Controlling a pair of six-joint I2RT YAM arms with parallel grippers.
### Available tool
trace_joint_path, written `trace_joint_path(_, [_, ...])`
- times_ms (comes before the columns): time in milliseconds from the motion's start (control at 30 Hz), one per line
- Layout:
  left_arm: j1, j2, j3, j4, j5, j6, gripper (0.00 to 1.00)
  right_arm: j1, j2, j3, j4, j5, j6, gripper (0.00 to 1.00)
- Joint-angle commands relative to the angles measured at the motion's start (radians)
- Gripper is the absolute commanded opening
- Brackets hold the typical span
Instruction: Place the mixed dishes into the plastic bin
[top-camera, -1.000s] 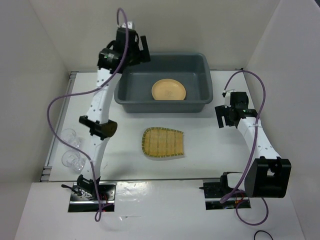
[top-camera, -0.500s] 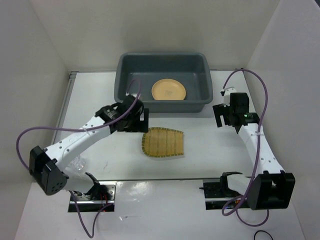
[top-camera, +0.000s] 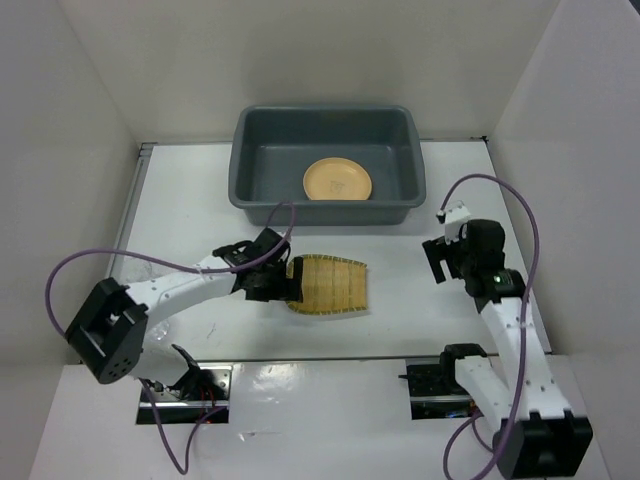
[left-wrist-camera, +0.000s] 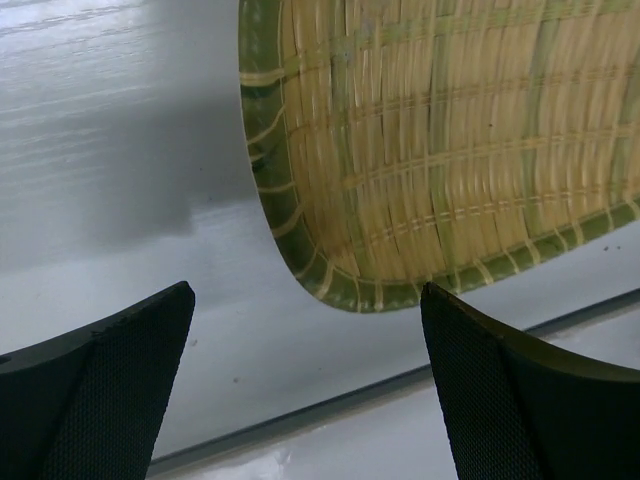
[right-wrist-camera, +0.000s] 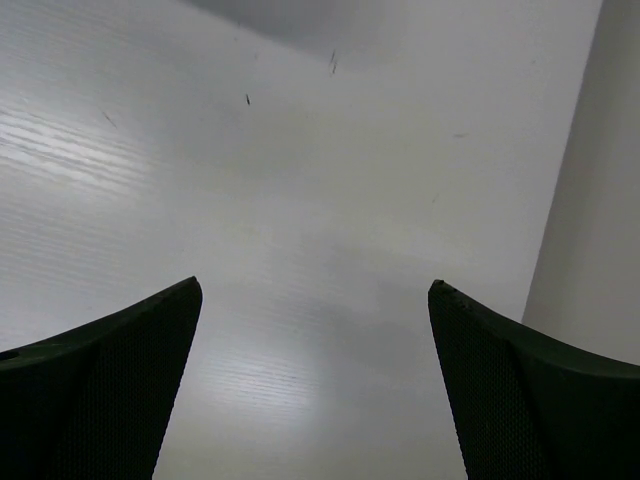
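Where the scene was recorded from above, the plastic bin (top-camera: 270, 165) was seen at the upper centre of the frame, standing on the white table (top-camera: 190, 200), and one tan-orange plate (top-camera: 338, 181) was seen lying flat on its floor, right of the middle. The yellow woven bamboo tray (top-camera: 328, 286) was found outside the bin, flat on the table just below it, near the centre of the frame. The left gripper (top-camera: 283, 289) was stretched low over the table from the lower left and was placed just beside the tray's left edge. In the left wrist view, its two dark fingers (left-wrist-camera: 100, 390) were spread wide at the bottom corners of the frame, and nothing was held between them. The tray's green-bound rounded corner was framed in the upper right, beyond the fingertips and pointing into the gap. Whether the rim was touched could not be told. The right gripper (top-camera: 438, 264) was held at the right of the overhead frame, well apart from both tray and bin. In the right wrist view, its jaws were likewise parted wide and empty, and only bare table was shown between them, with a pale wall (right-wrist-camera: 600, 180) along the right edge.
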Motion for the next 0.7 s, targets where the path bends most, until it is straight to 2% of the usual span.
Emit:
trace_joint_path(0, [0.000, 0.049, 0.002, 0.129, 0.050, 0.016, 1.00, 0.006, -0.213, -0.011, 0.071, -0.103, -0.064, 0.98])
trace_joint_path(100, [0.000, 0.163, 0.014, 0.152, 0.060, 0.039, 1.00, 0.006, -0.336, -0.035, 0.080, -0.103, -0.074, 0.98])
trace_joint_path(233, [0.000, 0.264, 0.025, 0.209, 0.112, 0.064, 1.00, 0.006, -0.330, -0.046, 0.080, -0.094, -0.084, 0.98])
trace_joint_path(300, [0.000, 0.306, 0.037, 0.218, 0.161, 0.078, 0.92, 0.006, -0.296, -0.046, 0.080, -0.094, -0.075, 0.98])
trace_joint_path(433, [0.000, 0.320, 0.081, 0.225, 0.208, 0.099, 0.33, 0.006, -0.281, -0.046, 0.080, -0.065, -0.065, 0.98])
trace_joint_path(467, [0.000, 0.320, 0.090, 0.214, 0.208, 0.108, 0.06, 0.006, -0.293, -0.046, 0.089, -0.065, -0.065, 0.98])
trace_joint_path(500, [0.000, 0.320, 0.116, 0.182, 0.218, 0.122, 0.00, 0.006, -0.302, -0.046, 0.089, -0.065, -0.065, 0.98])
trace_joint_path(667, [-0.025, 0.256, 0.201, 0.064, 0.317, 0.229, 0.00, 0.006, -0.341, -0.046, 0.099, -0.054, -0.065, 0.98])
